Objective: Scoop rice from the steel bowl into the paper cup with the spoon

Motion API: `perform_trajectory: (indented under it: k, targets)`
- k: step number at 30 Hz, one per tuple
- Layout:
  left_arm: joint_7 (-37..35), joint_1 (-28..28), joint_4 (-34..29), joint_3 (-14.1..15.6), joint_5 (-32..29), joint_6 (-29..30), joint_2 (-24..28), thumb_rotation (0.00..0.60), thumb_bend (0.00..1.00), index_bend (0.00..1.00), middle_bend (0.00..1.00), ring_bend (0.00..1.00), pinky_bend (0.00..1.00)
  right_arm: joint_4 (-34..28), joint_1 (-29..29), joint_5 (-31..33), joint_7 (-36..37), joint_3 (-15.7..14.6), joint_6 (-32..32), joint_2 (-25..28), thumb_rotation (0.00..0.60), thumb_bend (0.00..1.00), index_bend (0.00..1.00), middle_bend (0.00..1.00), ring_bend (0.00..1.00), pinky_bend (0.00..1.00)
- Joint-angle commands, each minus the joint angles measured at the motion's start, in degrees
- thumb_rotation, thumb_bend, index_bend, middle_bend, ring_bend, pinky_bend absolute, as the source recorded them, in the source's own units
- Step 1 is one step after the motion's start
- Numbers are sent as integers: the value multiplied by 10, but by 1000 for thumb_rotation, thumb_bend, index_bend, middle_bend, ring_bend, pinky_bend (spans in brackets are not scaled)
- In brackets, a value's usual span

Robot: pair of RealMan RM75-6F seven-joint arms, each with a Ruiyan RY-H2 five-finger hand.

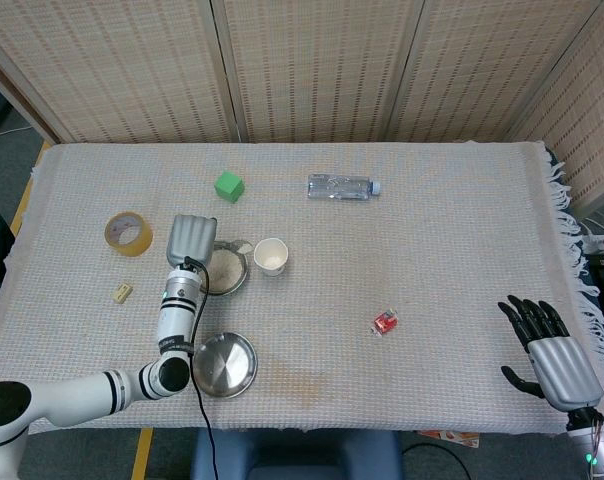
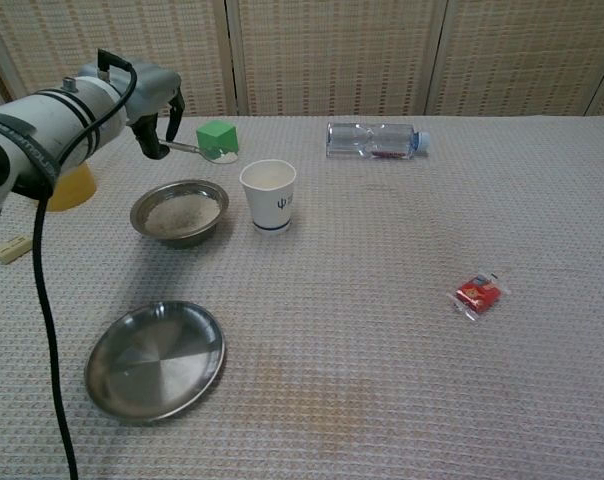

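Head view looked steeply down from high over the whole table (image 1: 432, 220). Chest view sat lower and nearer, facing across it. Both shared the steel bowl (image 1: 225, 268), paper cup (image 2: 269, 195) and bottle (image 2: 373, 140).

Green cube (image 2: 217, 139) sitting beside a white paper cup (image 2: 269, 196) showing blue print, silver bowl (image 2: 179, 212) holding whitish rice, yellow tape roll (image 1: 128, 233), red packet (image 2: 479, 295) lying on beige woven cloth (image 2: 402, 350)
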Motion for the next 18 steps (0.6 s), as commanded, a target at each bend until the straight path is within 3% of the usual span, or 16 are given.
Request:
perform_trajectory:
  k: [1, 12, 18]
  targets:
    - [3, -17, 18, 0, -14, -6, -11, 600, 451, 907, 1000, 1000, 1000, 1, 2, 4, 4, 2, -3, 2, 600, 152, 0, 0, 0, 0]
    - [8, -51, 55, 23, -14, 0, -43, 600, 451, 907, 1000, 1000, 1000, 6, 8, 19, 13, 8, -15, 3, 600, 151, 0, 0, 0, 0]
    - [15, -62, 98, 58, 43, 34, -67, 600, 452, 907, 1000, 1000, 1000, 5, 6, 19, 5, 8, -11, 1, 600, 151, 0, 0, 0, 0]
